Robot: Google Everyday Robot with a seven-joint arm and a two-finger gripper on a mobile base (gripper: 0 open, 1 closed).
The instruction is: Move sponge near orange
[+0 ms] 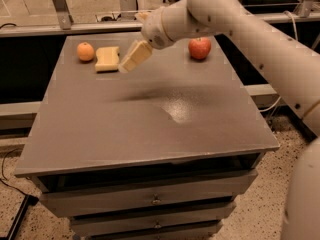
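The grey bench [150,129], with drawers below, stands on a speckled floor and carries a red apple [199,48] at its far right. The sponge [107,59] lies just right of the orange [85,51]. The pincer [133,58] hangs just right of the sponge, carrying nothing; it is wide apart.

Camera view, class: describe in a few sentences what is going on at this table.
A robot arm's hand hovers just right of the sponge, near the far left of the table. The sponge lies flat close beside the orange, so the move looks done. A red apple rests further right.
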